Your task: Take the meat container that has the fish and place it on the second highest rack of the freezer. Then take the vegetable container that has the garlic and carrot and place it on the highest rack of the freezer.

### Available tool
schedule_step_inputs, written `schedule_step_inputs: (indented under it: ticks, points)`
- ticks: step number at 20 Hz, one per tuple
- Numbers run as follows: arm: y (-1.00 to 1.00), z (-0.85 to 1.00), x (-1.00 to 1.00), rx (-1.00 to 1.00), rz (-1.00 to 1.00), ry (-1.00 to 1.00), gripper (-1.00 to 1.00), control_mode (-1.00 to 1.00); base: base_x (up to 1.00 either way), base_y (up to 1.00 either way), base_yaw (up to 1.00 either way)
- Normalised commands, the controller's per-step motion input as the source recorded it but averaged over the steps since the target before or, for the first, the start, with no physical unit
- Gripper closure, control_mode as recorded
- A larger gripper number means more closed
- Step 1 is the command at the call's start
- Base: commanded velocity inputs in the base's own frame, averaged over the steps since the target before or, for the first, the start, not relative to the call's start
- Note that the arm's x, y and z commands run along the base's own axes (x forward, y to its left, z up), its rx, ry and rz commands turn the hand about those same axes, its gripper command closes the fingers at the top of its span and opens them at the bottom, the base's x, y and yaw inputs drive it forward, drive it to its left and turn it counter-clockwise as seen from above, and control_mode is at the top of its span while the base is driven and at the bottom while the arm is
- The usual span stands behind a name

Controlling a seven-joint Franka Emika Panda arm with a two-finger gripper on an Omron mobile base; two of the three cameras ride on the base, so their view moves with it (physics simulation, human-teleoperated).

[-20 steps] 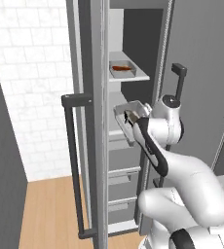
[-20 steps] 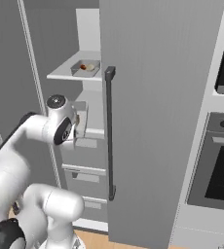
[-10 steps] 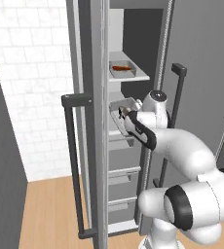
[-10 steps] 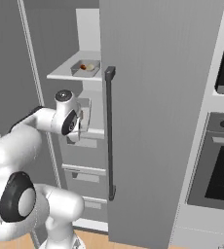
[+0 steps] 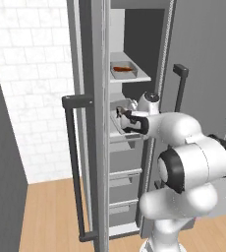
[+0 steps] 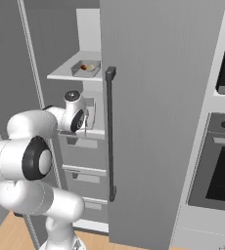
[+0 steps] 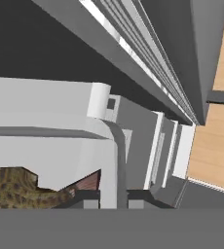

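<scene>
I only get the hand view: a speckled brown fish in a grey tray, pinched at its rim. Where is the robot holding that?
Observer: Inside the open freezer. The jaws hold the fish tray about level with a white shelf just above the drawers.
Operator: Is anything else stored in there?
Observer: Yes. On the shelf above, another tray holds a carrot and a pale garlic bulb.

Grey freezer (image 6: 153, 97) with white highest rack (image 5: 134, 78), mottled brown fish (image 7: 14, 192), orange carrot (image 5: 123, 69).
</scene>
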Motion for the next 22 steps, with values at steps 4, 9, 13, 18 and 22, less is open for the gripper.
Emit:
schedule_step_inputs:
  ticks: [4, 9, 13, 18, 22]
  points:
    - [0.00, -0.24, 0.71, 0.00, 0.00, 0.00, 1.00, -1.00, 0.00, 0.00, 0.00]
    - [0.00, -0.22, 0.73, 0.00, -0.01, 0.00, 1.00, -1.00, 0.00, 0.00, 0.00]
    - [0.01, -0.20, 0.77, 0.00, -0.02, 0.00, 1.00, -1.00, 0.00, 0.00, 0.00]
    - [0.07, -0.22, 0.81, 0.00, -0.02, 0.00, 1.00, -1.00, 0.00, 0.00, 0.00]
    - [0.15, -0.25, 0.80, 0.00, -0.02, 0.00, -1.00, -1.00, 0.00, 0.00, 0.00]
